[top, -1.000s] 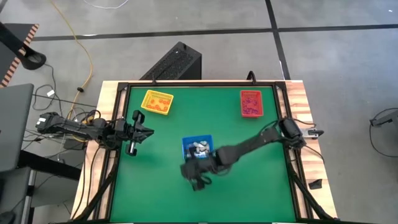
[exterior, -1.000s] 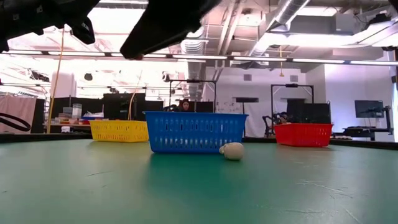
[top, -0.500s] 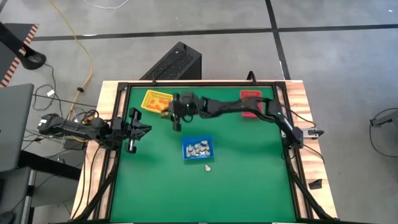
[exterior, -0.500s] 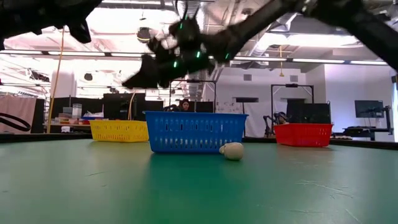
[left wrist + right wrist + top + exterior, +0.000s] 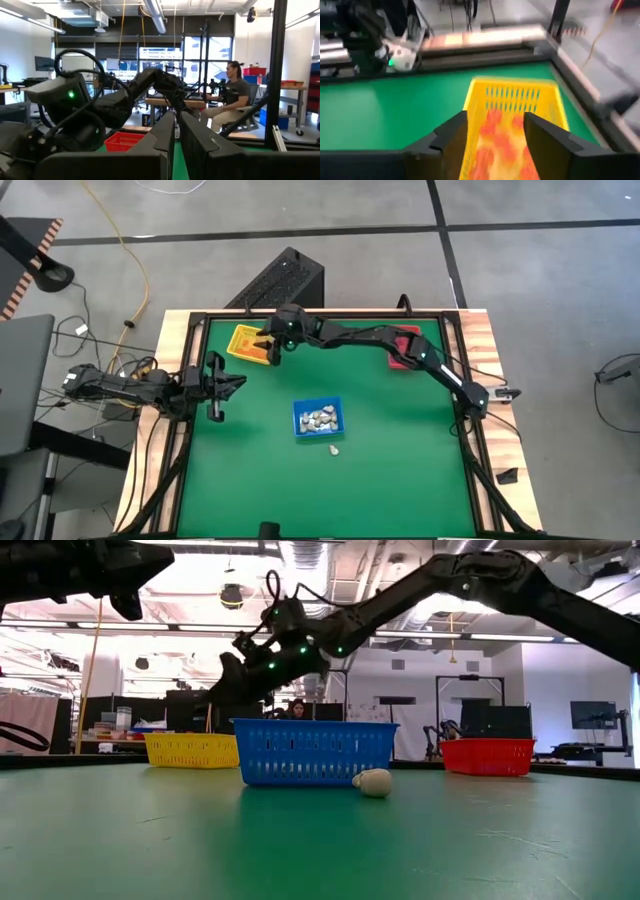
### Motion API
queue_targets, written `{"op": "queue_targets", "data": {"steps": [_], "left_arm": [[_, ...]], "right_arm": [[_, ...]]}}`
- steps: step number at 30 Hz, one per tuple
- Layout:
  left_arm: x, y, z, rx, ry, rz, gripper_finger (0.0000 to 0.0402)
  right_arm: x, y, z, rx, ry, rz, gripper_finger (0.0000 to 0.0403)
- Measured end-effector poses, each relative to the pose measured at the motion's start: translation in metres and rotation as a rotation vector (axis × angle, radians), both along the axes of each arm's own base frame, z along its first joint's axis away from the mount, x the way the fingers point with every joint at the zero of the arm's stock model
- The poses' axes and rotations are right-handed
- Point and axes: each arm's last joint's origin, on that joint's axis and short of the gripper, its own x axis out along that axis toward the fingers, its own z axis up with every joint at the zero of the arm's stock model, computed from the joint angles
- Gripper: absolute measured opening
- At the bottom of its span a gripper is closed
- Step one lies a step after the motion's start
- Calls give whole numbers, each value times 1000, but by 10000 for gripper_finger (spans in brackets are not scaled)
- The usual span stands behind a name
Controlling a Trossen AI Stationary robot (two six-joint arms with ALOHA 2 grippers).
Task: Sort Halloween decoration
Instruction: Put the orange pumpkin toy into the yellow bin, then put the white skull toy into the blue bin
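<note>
The Halloween trinkets lay in four places about the blue tray (image 5: 319, 418): a heap of whitish pieces (image 5: 320, 419) inside it, one whitish piece (image 5: 335, 449) loose on the green bench (image 5: 400, 480) just beside the tray's near wall, orange pieces (image 5: 495, 135) in the yellow tray (image 5: 251, 344) well off toward the far left corner, and purple pieces in the red tray. They looked tiny, light and hard, so they would likely roll or skid if nudged. The loose rounded piece would be best pinched across its middle, from above.

The right end effector (image 5: 268, 346) hung over the yellow tray with its fingers apart and nothing between them; the orange pieces showed through the gap. The left end effector (image 5: 213, 387) waited left of the blue tray, fingers together and empty.

A red tray (image 5: 404, 346) stood far right of the blue tray. The blue tray's wall, touching or nearly touching the loose piece, was the only thing likely to crowd a grasp. A person (image 5: 235, 90) sat beyond the bench.
</note>
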Motion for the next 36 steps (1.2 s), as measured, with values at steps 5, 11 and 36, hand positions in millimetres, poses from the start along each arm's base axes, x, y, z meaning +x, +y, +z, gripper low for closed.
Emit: {"op": "queue_targets", "data": {"steps": [5,11,36], "left_arm": [[0,0,0,0,4,1,18],[1,0,-1,0,16,0,18],[2,0,-4,-39,41,-9,18]], "right_arm": [[-15,4,27,85,112,35,248],[-78,53,112,247,394,212,248],[-267,389,-41,333,148,-152,234]]}}
